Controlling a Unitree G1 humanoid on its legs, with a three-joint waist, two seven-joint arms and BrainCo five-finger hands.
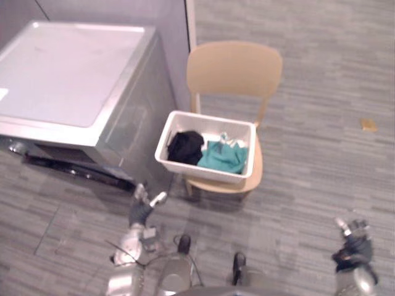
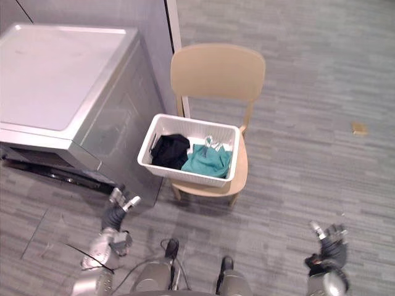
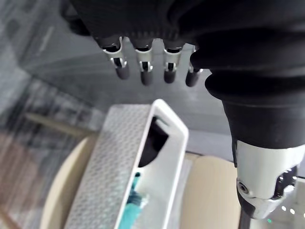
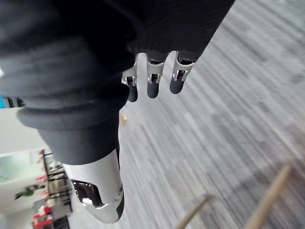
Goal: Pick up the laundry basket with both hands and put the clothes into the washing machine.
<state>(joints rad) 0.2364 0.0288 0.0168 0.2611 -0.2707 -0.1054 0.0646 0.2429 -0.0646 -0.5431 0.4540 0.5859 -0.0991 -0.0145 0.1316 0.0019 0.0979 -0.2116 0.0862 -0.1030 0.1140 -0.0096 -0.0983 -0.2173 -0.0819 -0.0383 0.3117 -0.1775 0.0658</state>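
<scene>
White laundry basket (image 1: 203, 171) with clothes (image 1: 221, 158) inside is placed on the chair (image 1: 234, 68) beside the washing machine (image 1: 68, 74). Left hand (image 1: 142, 209) and right hand (image 1: 353, 243) are seen low, fingers relaxed, nothing grasped.

Lit pretty evenly from overhead, soft and diffuse, nothing harsh. Brightest on the washing machine (image 1: 62, 74) lid, almost washed out with a pale sheen. Faint soft shadow on the floor (image 1: 321, 166) under the chair (image 1: 234, 65), a bit darker along the machine's base. Bright inside the basket (image 1: 210, 119), black garment (image 1: 185, 147) just a dark blob. Up close, left hand (image 3: 145, 71) and right hand (image 4: 152, 85) near black across the back, tiny glints on the silver.
</scene>
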